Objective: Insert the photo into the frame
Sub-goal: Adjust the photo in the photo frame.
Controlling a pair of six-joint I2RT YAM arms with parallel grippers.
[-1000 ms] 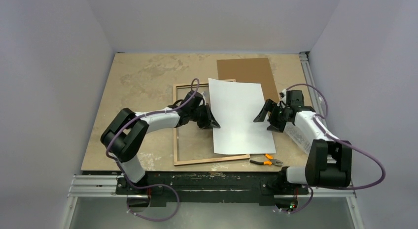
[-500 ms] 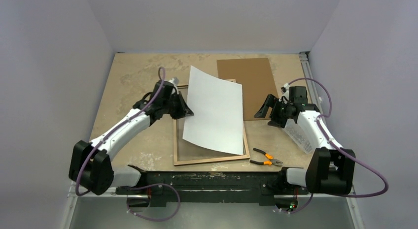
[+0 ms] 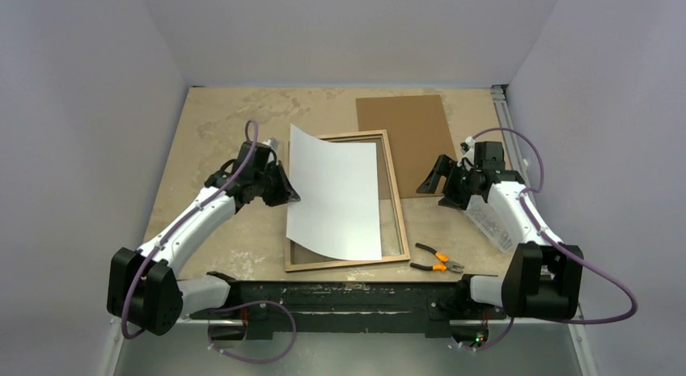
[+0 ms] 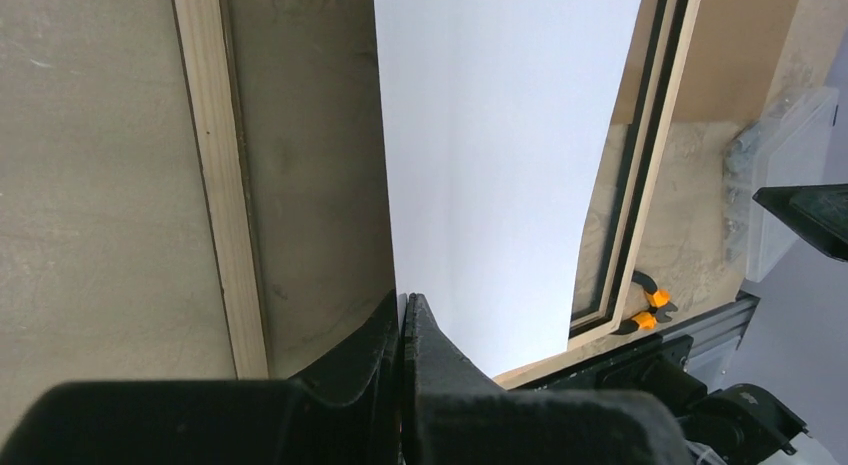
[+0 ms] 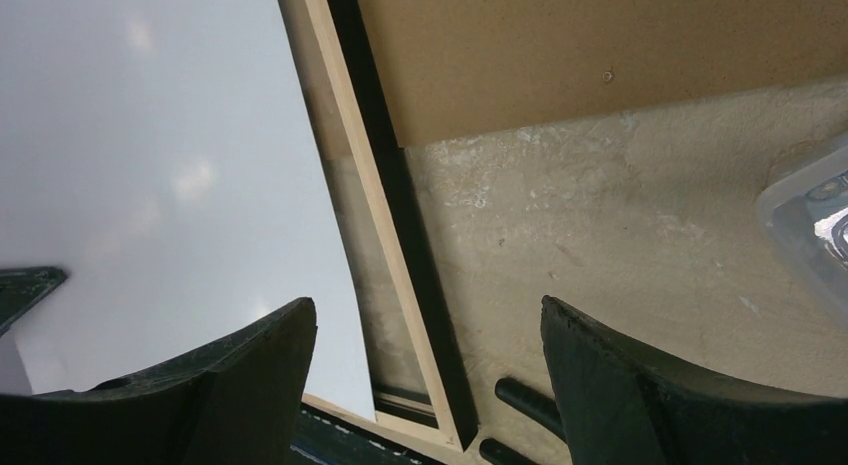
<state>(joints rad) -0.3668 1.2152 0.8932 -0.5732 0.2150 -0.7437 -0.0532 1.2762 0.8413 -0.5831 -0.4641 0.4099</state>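
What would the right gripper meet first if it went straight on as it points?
Most likely the frame, its right rail lying between the fingers of the open right gripper in the wrist view; depth is unclear, so the table could come first.

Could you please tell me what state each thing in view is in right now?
frame: flat on the table, wood-coloured back up.
photo: white side up, left edge pinched, bowed over the frame, not seated.
left gripper: shut on the photo.
right gripper: open, empty, beside the frame.
backing board: flat on the table.
pliers: lying on the table.
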